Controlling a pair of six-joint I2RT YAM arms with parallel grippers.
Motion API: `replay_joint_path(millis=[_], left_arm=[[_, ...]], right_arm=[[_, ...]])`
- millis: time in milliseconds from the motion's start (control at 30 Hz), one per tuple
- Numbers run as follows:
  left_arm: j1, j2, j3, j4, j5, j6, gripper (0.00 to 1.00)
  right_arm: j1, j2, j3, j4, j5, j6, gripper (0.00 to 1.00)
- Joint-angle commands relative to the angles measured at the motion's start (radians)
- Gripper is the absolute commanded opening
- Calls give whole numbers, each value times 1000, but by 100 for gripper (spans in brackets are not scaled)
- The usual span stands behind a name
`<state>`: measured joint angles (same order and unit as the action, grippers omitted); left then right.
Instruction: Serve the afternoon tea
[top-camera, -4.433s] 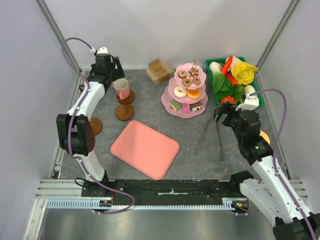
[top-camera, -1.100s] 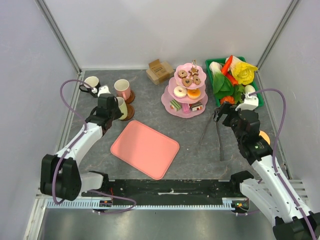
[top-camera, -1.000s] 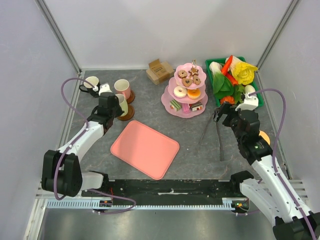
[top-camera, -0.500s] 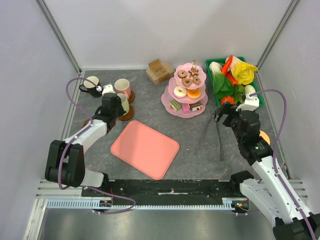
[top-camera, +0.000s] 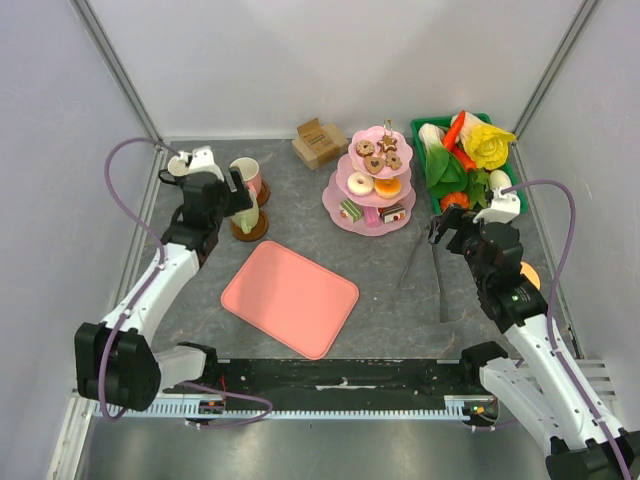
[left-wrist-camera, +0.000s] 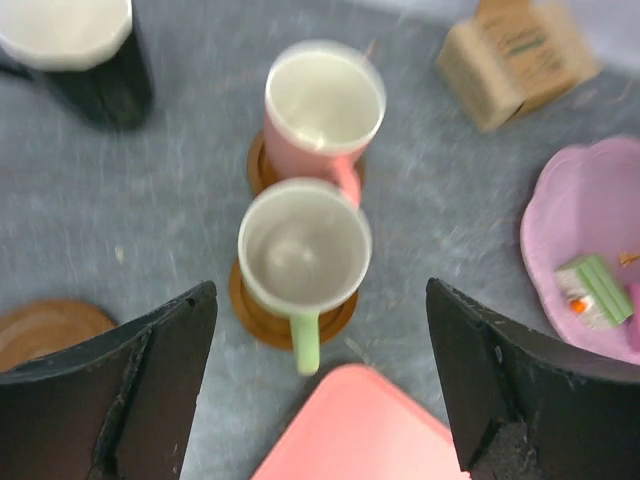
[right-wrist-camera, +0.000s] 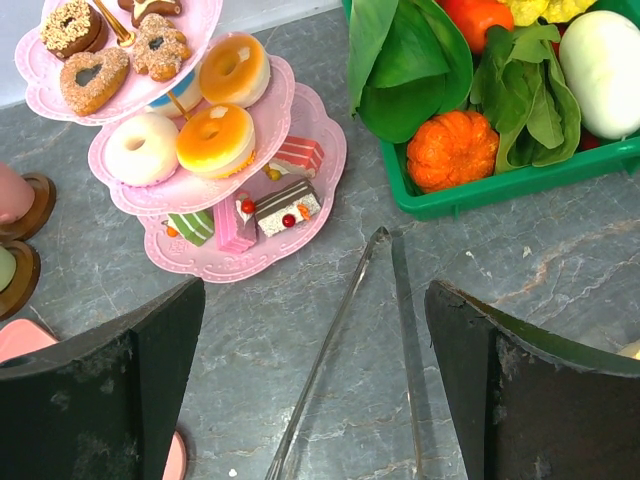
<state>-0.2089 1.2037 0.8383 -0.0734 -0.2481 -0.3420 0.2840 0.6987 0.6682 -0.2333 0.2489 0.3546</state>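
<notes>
The pale green mug (left-wrist-camera: 303, 245) stands upright on a brown coaster (left-wrist-camera: 262, 322), its handle toward the pink tray. The pink mug (left-wrist-camera: 322, 112) stands on its own coaster just behind it, and the black mug (left-wrist-camera: 78, 55) is at the far left. A bare coaster (left-wrist-camera: 45, 325) lies at the left. My left gripper (left-wrist-camera: 320, 290) is open and empty above the green mug (top-camera: 247, 213). Toy pastries fill the pink tiered stand (right-wrist-camera: 310, 205). My right gripper (right-wrist-camera: 315, 288) is open and empty above clear tongs (right-wrist-camera: 345, 320).
A flat pink tray (top-camera: 290, 298) lies at centre front. A cardboard box (top-camera: 318, 142) sits behind the stand. A green basket (top-camera: 433, 200) of toy vegetables is at the back right. Metal frame posts and walls ring the table.
My left gripper set the green mug on the coaster, opened and drew up and back from it. The right arm has not moved.
</notes>
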Motion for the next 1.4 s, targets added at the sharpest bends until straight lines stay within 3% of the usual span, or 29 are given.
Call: replay_joint_path(millis=[0,100,167,233,367,500,733,933,1133,1367], left_arm=[[12,17,275,-96,55,234,91],[96,98,468,-222,217,384,92],[193,146,557,-293,488,481,92],[273,201,631,-376,582,564,95],[354,302,717,-459,520,681,95],[439,382,741,-439,671,716,95],[499,623,976,-588,731,790,95],[522,731,1047,-617,687,837,95],[525,758,1033,-522,580,816,95],[531,875,1150,-578,655,850,99]], right_arm=[[-2,-16,1,23,9,-9,98],[-2,-16,1,25,7,-9,98],[-2,-10,-1,28,4,-9,98],[-2,4,2,26,4,-14,98],[0,31,5,23,23,-20,98],[-3,71,8,22,36,-25,98],[-2,114,19,15,90,-35,98],[-2,157,24,17,121,-45,98],[-2,193,27,19,136,-49,98],[-2,190,25,8,167,-51,98]])
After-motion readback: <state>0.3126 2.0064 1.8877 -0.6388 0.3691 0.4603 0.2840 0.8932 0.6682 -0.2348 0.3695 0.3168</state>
